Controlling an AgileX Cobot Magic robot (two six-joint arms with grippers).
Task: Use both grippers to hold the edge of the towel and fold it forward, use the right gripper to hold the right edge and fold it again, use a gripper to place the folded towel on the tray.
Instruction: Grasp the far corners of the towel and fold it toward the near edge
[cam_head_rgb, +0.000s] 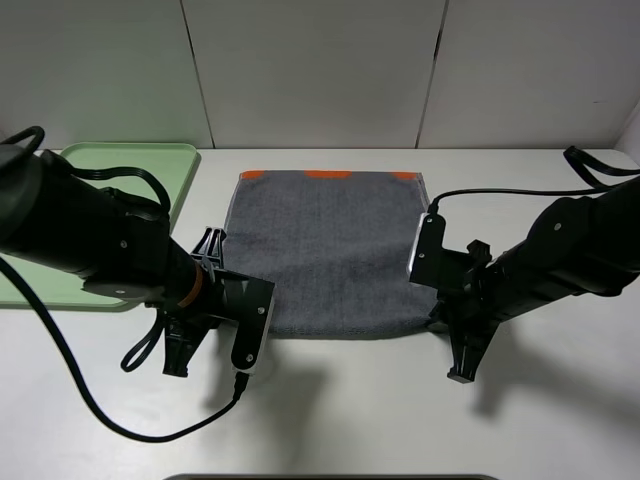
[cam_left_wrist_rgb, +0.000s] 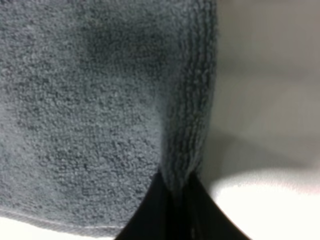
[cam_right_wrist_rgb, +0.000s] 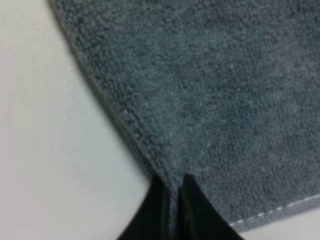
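A grey towel (cam_head_rgb: 325, 250) with orange patches on its far edge lies spread flat on the white table. My left gripper (cam_head_rgb: 232, 288) is at the towel's near left edge. In the left wrist view the gripper (cam_left_wrist_rgb: 175, 189) is shut on the towel's thick hem (cam_left_wrist_rgb: 192, 115). My right gripper (cam_head_rgb: 440, 300) is at the near right corner. In the right wrist view the gripper (cam_right_wrist_rgb: 172, 184) is shut on the towel's edge (cam_right_wrist_rgb: 135, 125). The light green tray (cam_head_rgb: 120, 165) stands at the back left, partly hidden by my left arm.
White wall panels close off the back of the table (cam_head_rgb: 360, 400). Black cables trail from both arms, one looping over the table at the front left (cam_head_rgb: 110, 420). A dark object shows at the bottom edge (cam_head_rgb: 330, 477).
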